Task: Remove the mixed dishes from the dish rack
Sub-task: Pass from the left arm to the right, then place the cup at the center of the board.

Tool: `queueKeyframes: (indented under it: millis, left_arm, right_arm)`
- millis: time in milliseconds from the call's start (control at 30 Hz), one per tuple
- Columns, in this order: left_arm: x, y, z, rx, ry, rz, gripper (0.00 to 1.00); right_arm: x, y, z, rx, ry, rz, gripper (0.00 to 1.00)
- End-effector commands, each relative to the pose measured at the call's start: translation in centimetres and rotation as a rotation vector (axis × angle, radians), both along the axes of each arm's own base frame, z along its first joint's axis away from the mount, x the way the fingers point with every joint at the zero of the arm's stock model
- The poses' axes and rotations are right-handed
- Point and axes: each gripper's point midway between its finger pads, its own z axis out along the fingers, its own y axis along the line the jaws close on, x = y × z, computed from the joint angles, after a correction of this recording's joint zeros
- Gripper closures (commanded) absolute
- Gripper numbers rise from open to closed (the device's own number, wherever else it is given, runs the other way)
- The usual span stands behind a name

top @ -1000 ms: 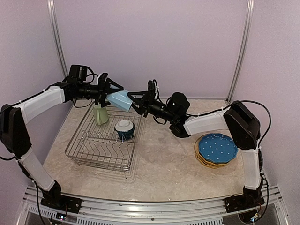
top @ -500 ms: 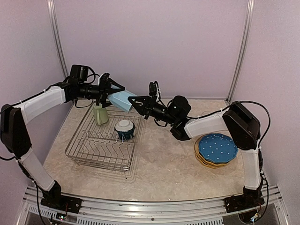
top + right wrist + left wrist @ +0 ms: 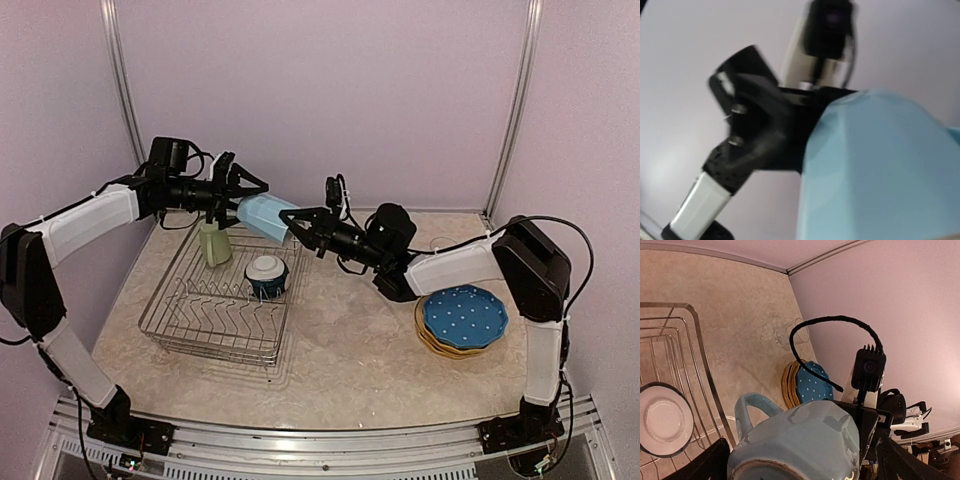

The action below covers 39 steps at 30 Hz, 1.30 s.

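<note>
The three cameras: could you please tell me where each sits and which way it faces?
Top external: high behind the bases, looking down; both arms show, left gripper and right gripper meeting at the light blue mug near the dish rack.
Left wrist: looks rightward past the mug to the plates and right arm; own open fingers at the bottom corners.
Right wrist: looks across the held mug at the left arm; own fingers not discernible.
Shared: all three show the mug.
</note>
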Motion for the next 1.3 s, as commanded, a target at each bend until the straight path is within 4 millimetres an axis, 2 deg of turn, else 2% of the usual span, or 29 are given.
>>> queueKeyframes:
  millis: [0,200,300,567,733,767,900,1100,1267]
  left_arm:
    - [0.4,1.4,2.8,0.022,-0.17,0.045,0.01]
    - [0.7,2.0,2.7,0.065,-0.18,0.08,0.01]
    - [1.4,3.0,2.2,0.123,-0.173,0.14,0.01]
    - [2.0,5.5,2.9,0.201,-0.213,0.245,0.01]
    - [1.8,5.8,3.4,0.21,-0.226,0.259,0.01]
    - [1.8,5.8,3.4,0.211,-0.224,0.259,0.01]
    - [1.8,6.0,3.6,0.213,-0.226,0.266,0.01]
    - [1.5,5.9,3.9,0.209,-0.233,0.269,0.01]
    - [1.5,5.7,3.6,0.237,-0.245,0.273,0.01]
  right_arm:
    - [0.3,-1.7,2.4,0.028,-0.051,-0.054,1.0]
    - [0.4,-2.2,2.2,0.023,-0.047,-0.065,1.0]
    - [0.5,-2.6,2.2,0.003,-0.056,-0.08,1.0]
    - [0.6,-3.9,1.0,-0.174,-0.089,-0.17,1.0]
    - [1.0,-5.4,0.3,-0.422,-0.135,-0.263,1.0]
    - [1.0,-5.9,-0.7,-0.493,-0.123,-0.278,1.0]
    - [1.0,-8.7,-2.3,-0.704,-0.128,-0.351,1.0]
    - [1.8,-13.4,-4.3,-1.074,-0.102,-0.469,1.0]
    - [2.2,-15.8,-6.0,-1.315,-0.073,-0.49,1.0]
